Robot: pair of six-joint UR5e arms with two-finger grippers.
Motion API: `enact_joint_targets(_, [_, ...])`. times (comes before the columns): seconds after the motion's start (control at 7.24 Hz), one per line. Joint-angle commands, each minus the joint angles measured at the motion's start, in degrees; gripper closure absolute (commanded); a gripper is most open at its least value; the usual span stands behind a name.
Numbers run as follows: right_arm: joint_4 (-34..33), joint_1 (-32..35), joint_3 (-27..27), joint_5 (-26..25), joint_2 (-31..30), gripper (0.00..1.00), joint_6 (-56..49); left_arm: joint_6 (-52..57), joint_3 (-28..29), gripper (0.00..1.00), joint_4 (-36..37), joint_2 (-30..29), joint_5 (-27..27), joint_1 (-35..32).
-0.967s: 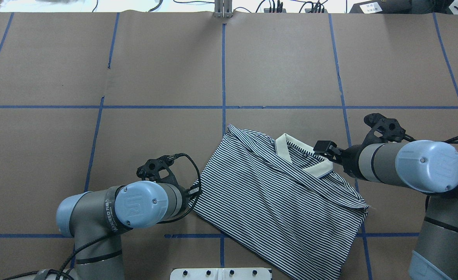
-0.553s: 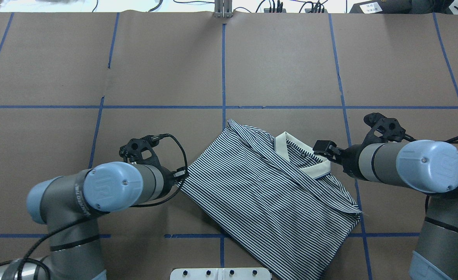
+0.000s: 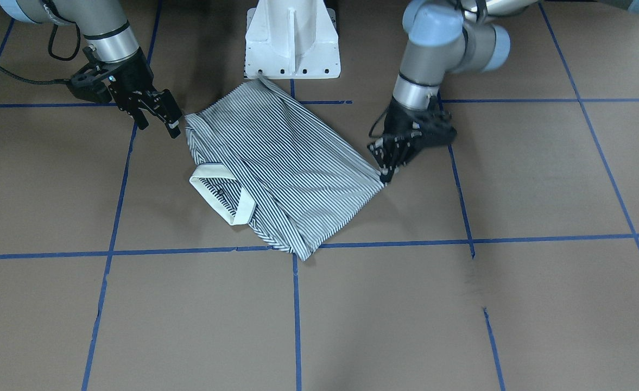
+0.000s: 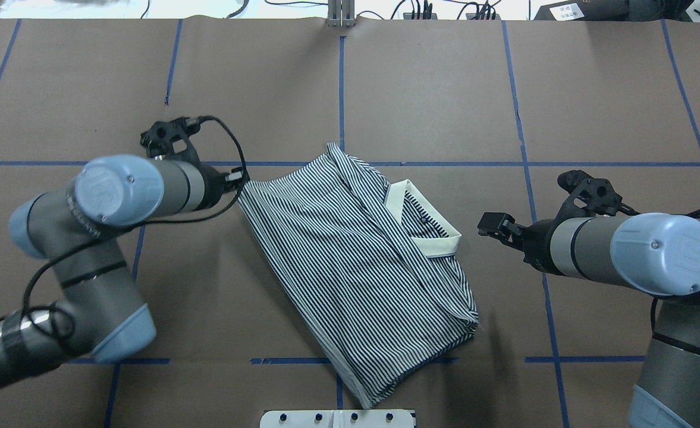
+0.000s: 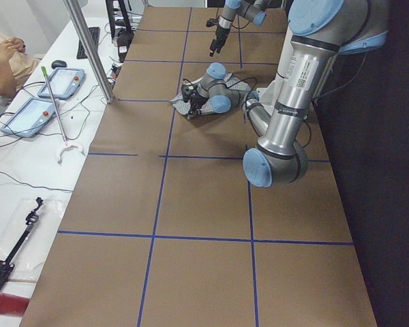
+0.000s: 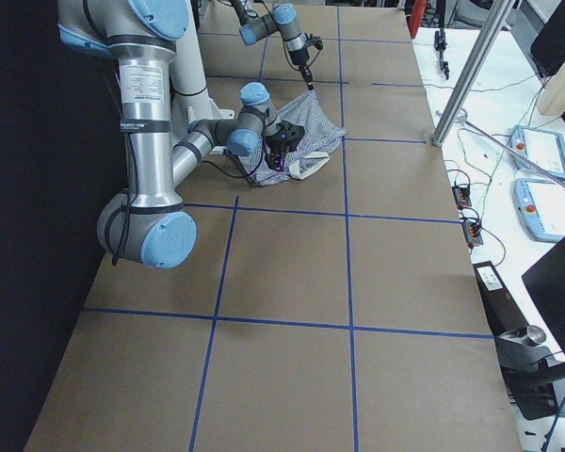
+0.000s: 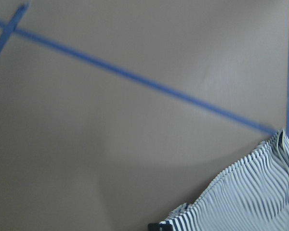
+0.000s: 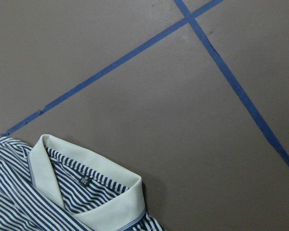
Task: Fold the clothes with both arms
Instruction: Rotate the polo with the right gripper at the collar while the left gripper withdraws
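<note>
- Shirt [image 4: 350, 261]: striped, folded into a rough rectangle and lying mostly flat and skewed on the brown tabletop [image 4: 445, 89]. It sits about mid-length and nearer the robot-side edge than the far edge.
- One shirt corner lies close to the white base [image 3: 292, 43] at the robot-side edge. The opposite tip reaches the blue tape lines [image 4: 342, 89] where they cross near mid-tabletop.
- Collar [image 4: 424, 223]: cream, face up, on the side of the shirt turned toward the right end of the tabletop. A small dark label shows in its opening.
- Left hand [image 4: 239, 178]: closed on the shirt corner that points toward the left end of the tabletop. In the front-facing view the cloth draws to a point at the fingertips [image 3: 386, 175]. The left wrist view shows striped cloth right at a black fingertip.
- That corner is lifted off the surface.
- Right hand [image 4: 493, 224]: fingers spread apart and holding nothing. It sits just beside the collar, clear of the cloth, toward the right end.
- Right wrist view: collar [image 8: 86, 192] and bare tabletop only, with no fingers in frame.
</note>
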Motion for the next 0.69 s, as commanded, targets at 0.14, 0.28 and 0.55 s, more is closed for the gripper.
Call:
enact_joint_targets(0.14, [0.0, 0.7, 0.5, -0.1, 0.9, 0.0, 0.2, 11.7, 32.3, 1.0, -12.6, -19.1, -4.8, -13.0])
enact_joint_targets(0.28, [0.0, 0.7, 0.7, -0.4, 1.3, 0.0, 0.3, 11.9, 36.9, 1.0, -16.8, -20.1, -4.8, -13.1])
enact_joint_targets(0.55, [0.0, 0.7, 0.5, -0.7, 3.6, 0.0, 0.6, 11.8, 38.0, 0.6, -18.6, -19.5, -4.9, -12.9])
